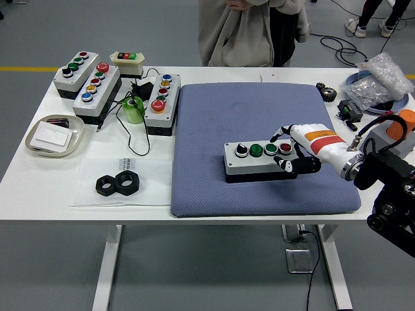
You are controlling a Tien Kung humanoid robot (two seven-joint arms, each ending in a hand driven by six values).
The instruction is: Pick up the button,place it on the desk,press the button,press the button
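Observation:
A grey button box point(259, 160) lies on the blue mat point(259, 123), carrying a black knob, two green buttons and a red button point(285, 148) at its right end. My right hand point(288, 148), white with an orange stripe, comes in from the right. Its fingers are curled over the box's right end, with one fingertip reaching over toward the green button point(271, 148) beside the red one. Whether the fingertip touches a button I cannot tell. The hand holds nothing. My left arm is out of sight.
Three more button boxes point(97, 87) and a small one point(126, 61) stand at the back left, with a green tape roll point(134, 109). A tray point(54, 135) and black nuts point(118, 184) lie at the left. Clutter point(379, 78) fills the right end. A person point(249, 32) stands behind.

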